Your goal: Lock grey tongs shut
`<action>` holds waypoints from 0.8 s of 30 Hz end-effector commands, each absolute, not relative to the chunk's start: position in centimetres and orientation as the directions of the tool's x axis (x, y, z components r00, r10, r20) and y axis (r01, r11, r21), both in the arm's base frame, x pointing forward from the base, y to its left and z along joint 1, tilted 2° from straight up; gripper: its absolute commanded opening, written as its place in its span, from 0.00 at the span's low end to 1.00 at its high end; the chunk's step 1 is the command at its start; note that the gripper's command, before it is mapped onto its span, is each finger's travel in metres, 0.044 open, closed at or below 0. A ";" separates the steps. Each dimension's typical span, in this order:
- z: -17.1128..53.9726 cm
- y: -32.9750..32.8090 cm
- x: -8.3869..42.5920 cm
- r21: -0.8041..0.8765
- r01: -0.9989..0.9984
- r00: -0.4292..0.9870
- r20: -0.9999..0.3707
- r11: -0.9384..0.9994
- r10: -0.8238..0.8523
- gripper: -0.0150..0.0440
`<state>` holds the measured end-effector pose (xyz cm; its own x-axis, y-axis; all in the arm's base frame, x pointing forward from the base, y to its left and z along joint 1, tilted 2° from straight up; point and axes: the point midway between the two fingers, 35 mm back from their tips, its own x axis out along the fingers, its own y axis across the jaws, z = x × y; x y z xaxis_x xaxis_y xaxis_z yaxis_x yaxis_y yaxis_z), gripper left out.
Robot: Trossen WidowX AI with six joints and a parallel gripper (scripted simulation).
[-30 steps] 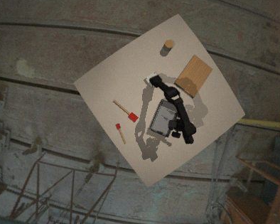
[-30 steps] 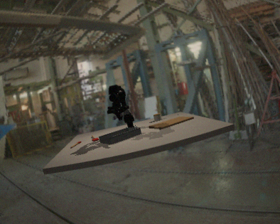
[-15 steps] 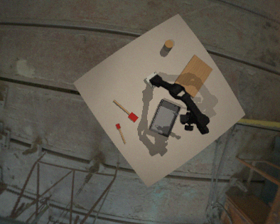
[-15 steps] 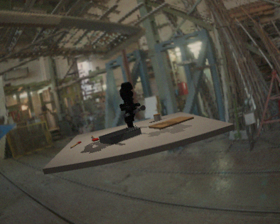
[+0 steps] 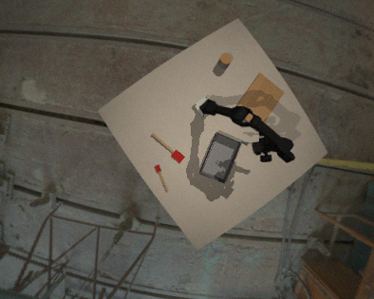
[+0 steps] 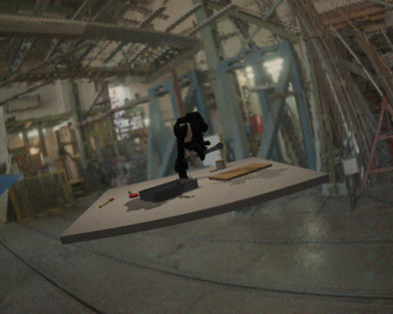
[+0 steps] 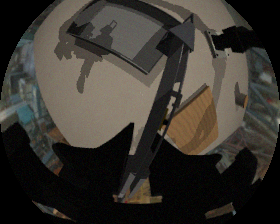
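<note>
My gripper [image 5: 258, 145] [image 6: 202, 155] [image 7: 139, 126] is shut on the grey tongs [image 6: 214, 150] [image 7: 159, 110] and holds them high above the table. In the wrist view their two arms run close together with a narrow gap; whether the lock has caught does not show. The wide dark end points away from the fingers, over a corner of the tin. The roasting tin [image 5: 220, 155] [image 6: 162, 193] [image 7: 142, 40] has no tongs across it. The wooden board [image 5: 268, 86] [image 6: 246, 171] [image 7: 187, 125] lies flat beyond the tin, with nothing on it but shadow.
A cork-coloured cylinder [image 5: 226, 59] [image 6: 220, 164] [image 7: 245, 100] stands past the board. A red-headed mallet [image 5: 177, 156] [image 6: 133, 195] and a smaller red-headed tool [image 5: 158, 168] [image 6: 107, 202] lie on the tin's other side. The arm's base plate [image 5: 200, 105] sits near the table's middle.
</note>
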<state>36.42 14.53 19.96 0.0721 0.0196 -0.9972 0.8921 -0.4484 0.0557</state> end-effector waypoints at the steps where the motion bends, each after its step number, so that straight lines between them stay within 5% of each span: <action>1: 20.1 15.4 36.0 0.060 0.897 0.074 -0.997 -0.437 0.016 0.00; 24: 19.7 27.2 28.9 0.061 0.982 0.067 -0.997 -0.178 0.031 0.00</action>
